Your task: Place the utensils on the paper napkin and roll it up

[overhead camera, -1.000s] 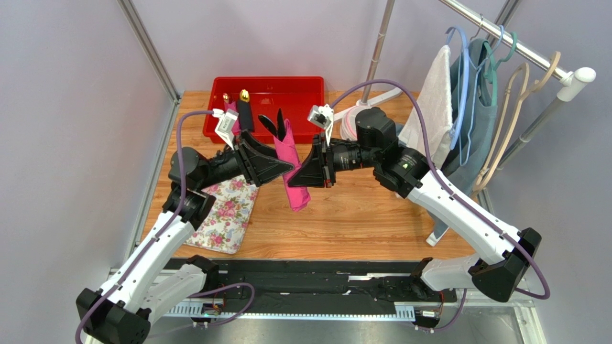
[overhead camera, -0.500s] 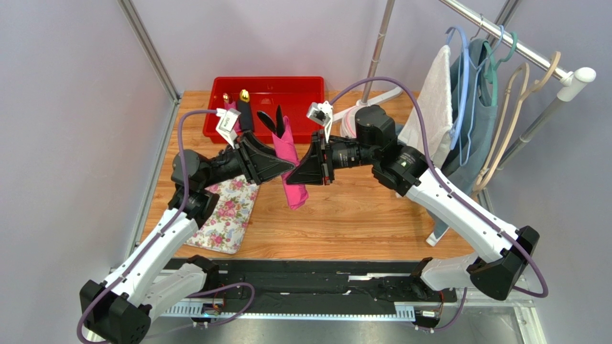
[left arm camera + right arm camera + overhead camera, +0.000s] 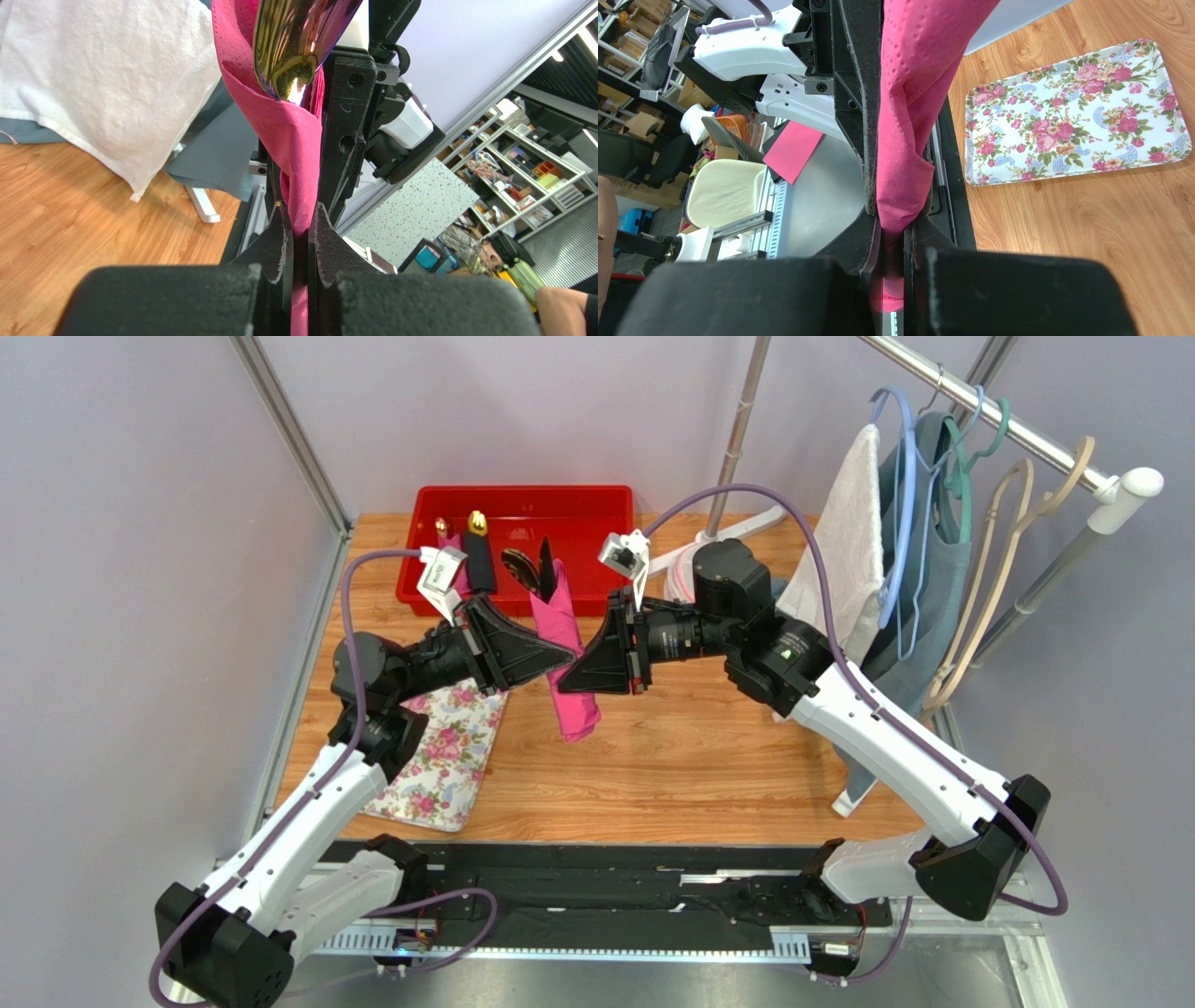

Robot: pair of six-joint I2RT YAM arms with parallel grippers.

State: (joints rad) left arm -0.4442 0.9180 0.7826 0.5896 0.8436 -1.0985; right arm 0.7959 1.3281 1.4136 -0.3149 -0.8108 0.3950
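Note:
The paper napkin (image 3: 575, 714) is a magenta roll held up in the air over the table's middle, tilted with its top toward the back. The utensils' dark shiny heads (image 3: 533, 570) stick out of its upper end. My left gripper (image 3: 570, 662) comes in from the left and is shut on the roll. From the right, my right gripper (image 3: 571, 688) is shut on it too. In the left wrist view the pads (image 3: 278, 241) pinch the napkin (image 3: 291, 140) under a shiny head (image 3: 295, 35). In the right wrist view the right gripper (image 3: 896, 227) squeezes the napkin (image 3: 913, 91).
A red bin (image 3: 589, 511) at the back holds pink and black rolls with gold heads (image 3: 470, 549). A floral-print white mat (image 3: 442, 742) lies at the left of the table. A clothes rack with hangers (image 3: 968, 504) and a white towel (image 3: 842, 532) stands at the right.
My left gripper has closed on the napkin roll. Both arms and the roll have hardly moved.

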